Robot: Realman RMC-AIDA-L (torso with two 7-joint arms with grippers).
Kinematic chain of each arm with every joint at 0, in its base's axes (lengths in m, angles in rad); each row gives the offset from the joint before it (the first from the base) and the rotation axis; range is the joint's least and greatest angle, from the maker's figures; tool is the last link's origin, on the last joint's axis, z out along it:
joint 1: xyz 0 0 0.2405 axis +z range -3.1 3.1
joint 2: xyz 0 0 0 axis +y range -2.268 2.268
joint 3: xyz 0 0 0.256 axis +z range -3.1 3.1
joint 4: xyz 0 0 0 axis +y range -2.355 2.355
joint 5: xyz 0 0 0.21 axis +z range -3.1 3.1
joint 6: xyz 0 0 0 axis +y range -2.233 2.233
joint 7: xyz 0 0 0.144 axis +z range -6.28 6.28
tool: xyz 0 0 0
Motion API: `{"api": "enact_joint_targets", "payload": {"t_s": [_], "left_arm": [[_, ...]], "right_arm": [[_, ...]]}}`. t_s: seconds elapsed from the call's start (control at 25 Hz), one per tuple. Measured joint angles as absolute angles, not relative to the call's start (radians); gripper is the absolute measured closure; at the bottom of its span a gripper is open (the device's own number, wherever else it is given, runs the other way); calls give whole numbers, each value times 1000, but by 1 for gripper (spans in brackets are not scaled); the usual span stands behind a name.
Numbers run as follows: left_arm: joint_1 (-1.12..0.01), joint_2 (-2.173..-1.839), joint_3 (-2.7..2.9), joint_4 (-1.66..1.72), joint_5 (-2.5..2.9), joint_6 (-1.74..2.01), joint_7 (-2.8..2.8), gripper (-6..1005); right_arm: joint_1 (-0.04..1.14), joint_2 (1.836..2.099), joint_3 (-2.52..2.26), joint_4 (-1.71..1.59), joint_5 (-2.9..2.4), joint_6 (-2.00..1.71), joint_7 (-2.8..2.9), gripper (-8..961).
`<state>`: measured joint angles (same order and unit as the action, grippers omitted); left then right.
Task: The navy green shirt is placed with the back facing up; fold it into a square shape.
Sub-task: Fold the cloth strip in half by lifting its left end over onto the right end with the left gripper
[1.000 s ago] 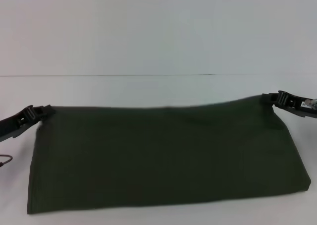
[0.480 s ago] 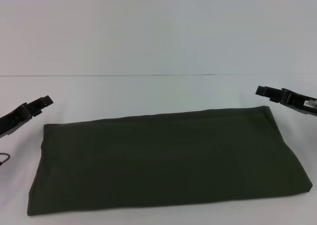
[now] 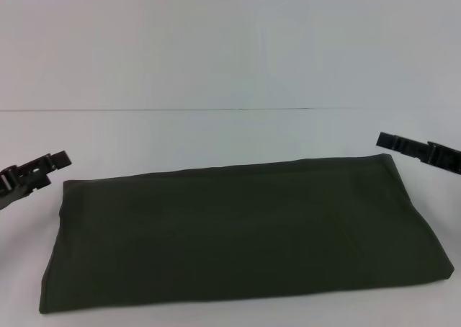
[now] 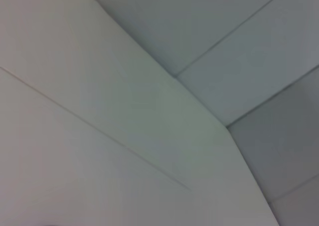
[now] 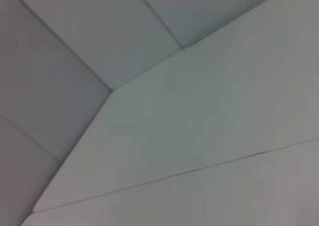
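The navy green shirt [image 3: 238,233] lies flat on the white tabletop [image 3: 230,132], folded into one long band, plain side up, stretching from just beside the left end effector [image 3: 54,163] across to just below the right end effector [image 3: 385,140]. Both end effectors sit off the cloth at its far corners, holding nothing; the left one looks parted, the right I cannot tell from where I stand (it shows only as a thin dark bar). The wrist views show only pale panels, no shirt.

My guess is the band now needs folding end over end to make a square. To do that well, each end effector should pinch all the layers at one short end, near the corners, lift together, and carry that end evenly over the other so the edges line up without dragging wrinkles.

Count: one shirt, two end effectors, one tabletop
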<state>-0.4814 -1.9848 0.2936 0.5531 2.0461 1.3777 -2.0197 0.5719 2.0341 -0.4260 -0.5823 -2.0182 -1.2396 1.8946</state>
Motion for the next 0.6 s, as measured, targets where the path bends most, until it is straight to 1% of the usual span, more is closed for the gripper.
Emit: {"api": "enact_joint_targets", "payload": {"t_s": [0.12, 0.24, 0.36, 0.6], "left_arm": [[-457, -1937, 327, 558, 2053, 1475, -2059, 180], [-445, -1907, 328, 587, 2097, 1559, -2112, 137], [-444, -1898, 328, 614, 2148, 1602, -2168, 94], [-468, -1885, 333, 649, 2258, 1672, -2289, 95]], "right_arm": [[557, 2030, -426, -588, -2019, -1352, 1804, 23], [553, 2031, -432, -585, -2036, -1433, 1711, 22], [550, 2039, -462, -583, -2062, -1487, 1639, 22], [528, 2056, -516, -585, -2066, -1527, 1497, 25]]}}
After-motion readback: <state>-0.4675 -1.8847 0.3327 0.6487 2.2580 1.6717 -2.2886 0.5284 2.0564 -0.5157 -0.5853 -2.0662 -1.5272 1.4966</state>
